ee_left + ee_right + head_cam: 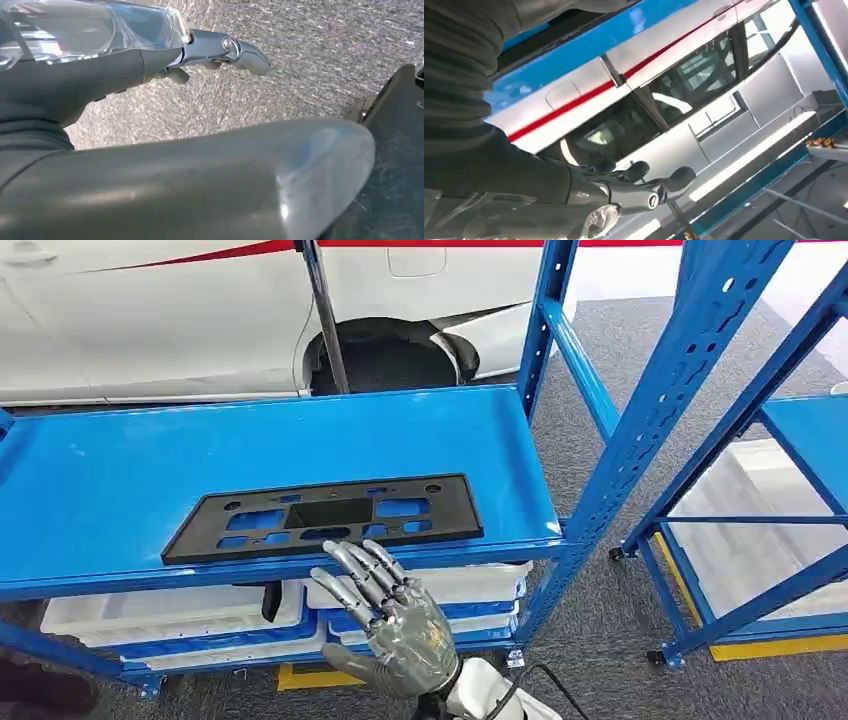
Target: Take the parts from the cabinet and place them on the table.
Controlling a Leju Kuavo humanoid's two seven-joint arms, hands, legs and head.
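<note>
A flat black plate (325, 517) with several cutouts lies on the blue cabinet shelf (120, 470), near its front edge. My right hand (392, 615) is raised just in front of and below that edge, fingers spread and pointing toward the plate, holding nothing. In the right wrist view the same hand (624, 187) has its fingers stretched out below the blue shelf edge (589, 45). My left hand (100, 70) hangs over grey carpet with its fingers (230, 50) extended and nothing in it.
White bins (170, 615) sit on the lower shelf under the plate. A blue upright (650, 420) stands at the shelf's right end, and a second blue rack (800, 440) is further right. A white car (200, 320) is behind the cabinet.
</note>
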